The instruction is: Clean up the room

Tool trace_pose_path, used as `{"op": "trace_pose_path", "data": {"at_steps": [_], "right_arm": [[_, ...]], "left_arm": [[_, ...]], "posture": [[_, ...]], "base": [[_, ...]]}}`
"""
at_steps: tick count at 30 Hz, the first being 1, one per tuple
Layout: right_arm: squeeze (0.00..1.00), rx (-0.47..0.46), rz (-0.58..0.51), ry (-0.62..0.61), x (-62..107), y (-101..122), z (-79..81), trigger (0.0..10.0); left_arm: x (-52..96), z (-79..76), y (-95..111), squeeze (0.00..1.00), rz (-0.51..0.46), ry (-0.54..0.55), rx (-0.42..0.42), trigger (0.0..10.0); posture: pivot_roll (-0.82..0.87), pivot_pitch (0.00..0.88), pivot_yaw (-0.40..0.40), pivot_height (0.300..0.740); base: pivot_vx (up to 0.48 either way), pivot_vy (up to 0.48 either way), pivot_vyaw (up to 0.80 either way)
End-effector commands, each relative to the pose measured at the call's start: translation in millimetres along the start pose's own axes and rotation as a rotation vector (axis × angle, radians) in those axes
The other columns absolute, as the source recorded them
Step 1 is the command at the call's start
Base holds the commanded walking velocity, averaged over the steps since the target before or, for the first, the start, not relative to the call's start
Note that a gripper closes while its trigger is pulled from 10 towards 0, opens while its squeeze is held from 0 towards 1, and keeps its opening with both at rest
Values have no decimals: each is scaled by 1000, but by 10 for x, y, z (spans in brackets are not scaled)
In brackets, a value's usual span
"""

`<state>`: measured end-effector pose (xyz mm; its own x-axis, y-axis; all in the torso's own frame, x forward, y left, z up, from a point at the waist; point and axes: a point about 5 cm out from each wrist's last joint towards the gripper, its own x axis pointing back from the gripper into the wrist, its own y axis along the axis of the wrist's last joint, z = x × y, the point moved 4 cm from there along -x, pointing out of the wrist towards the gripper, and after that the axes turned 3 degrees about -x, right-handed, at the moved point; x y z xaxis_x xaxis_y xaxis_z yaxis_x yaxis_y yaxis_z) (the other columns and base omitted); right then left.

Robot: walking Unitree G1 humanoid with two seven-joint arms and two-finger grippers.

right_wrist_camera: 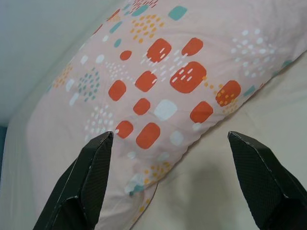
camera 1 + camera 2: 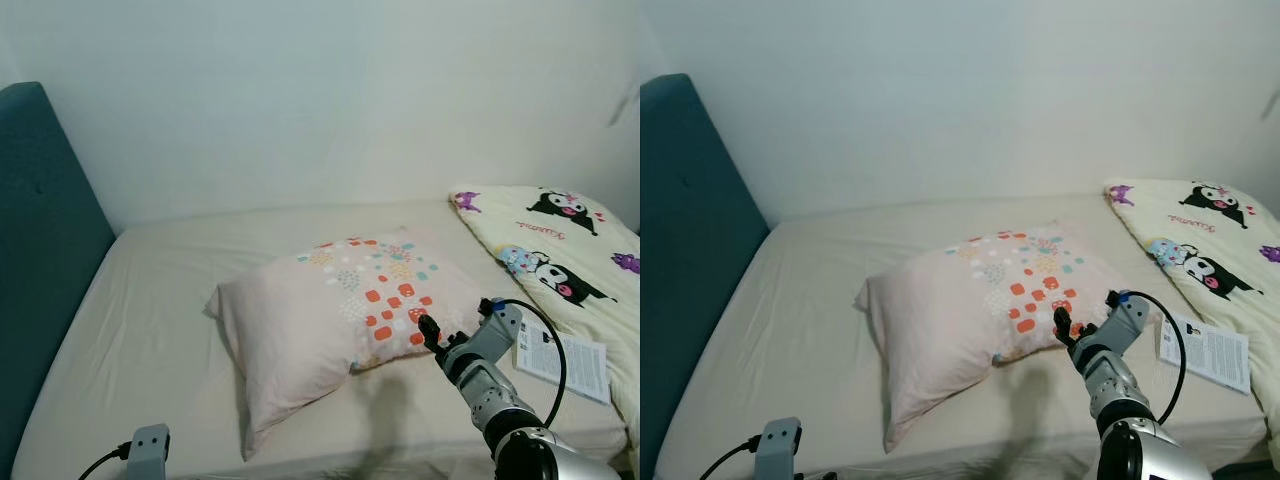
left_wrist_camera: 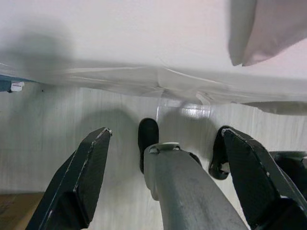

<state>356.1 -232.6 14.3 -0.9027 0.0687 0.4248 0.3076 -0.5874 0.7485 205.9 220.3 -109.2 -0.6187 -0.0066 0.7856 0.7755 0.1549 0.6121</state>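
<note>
Both jaws stood wide; right gripper (image 1: 168, 191) should close on the pillow's (image 2: 340, 310) near edge, bunching fabric.

I see a soft cloth pillow (image 2: 340, 320) in the middle of the frame, matt pink with small orange and teal printed patches. The sheet (image 2: 170, 330) under it is plain cream cloth, a little wrinkled. At the right edge lies a cloth blanket (image 2: 560, 250) with cartoon prints. Beside it, a thin paper booklet (image 2: 565, 365) looks flat and smooth. The headboard (image 2: 45, 250) on the left looks like dull teal fabric. My right gripper (image 1: 168, 182) has black matt fingers (image 1: 91, 172) with a fine bumpy grain. The floor (image 3: 48, 139) looks pale and slightly shiny.
</note>
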Motion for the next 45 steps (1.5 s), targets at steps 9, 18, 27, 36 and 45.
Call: {"op": "trace_pose_path", "data": {"at_steps": [9, 18, 27, 36, 45], "right_arm": [[0, 12, -31, 40, -30, 133, 100, 10000], [0, -65, -130, 53, -27, 456, 70, 10000], [0, -196, -254, 54, 29, 830, -55, 10000], [0, -277, -331, 99, 74, 1022, -76, 10000], [0, -324, -470, 219, 161, 1536, 77, 10000]], "left_arm": [[-25, -15, 643, 0, -220, -27, -74, 10000], [85, 56, 1435, 0, -472, -30, -53, 10000], [243, -36, 1944, 0, -657, -90, -97, 10000], [367, -94, 2091, 0, -747, -145, -155, 10000], [661, -48, 2274, 0, -868, -172, -201, 10000]], "posture": [[-38, 0, -9, 691], [-34, 0, -7, 661], [-25, 37, 1, 626], [-13, 123, 25, 596], [37, 229, 38, 561]], "base": [[0, 0, 0], [0, 0, 0], [0, 0, 0], [0, 0, 0], [0, 0, 0]]}}
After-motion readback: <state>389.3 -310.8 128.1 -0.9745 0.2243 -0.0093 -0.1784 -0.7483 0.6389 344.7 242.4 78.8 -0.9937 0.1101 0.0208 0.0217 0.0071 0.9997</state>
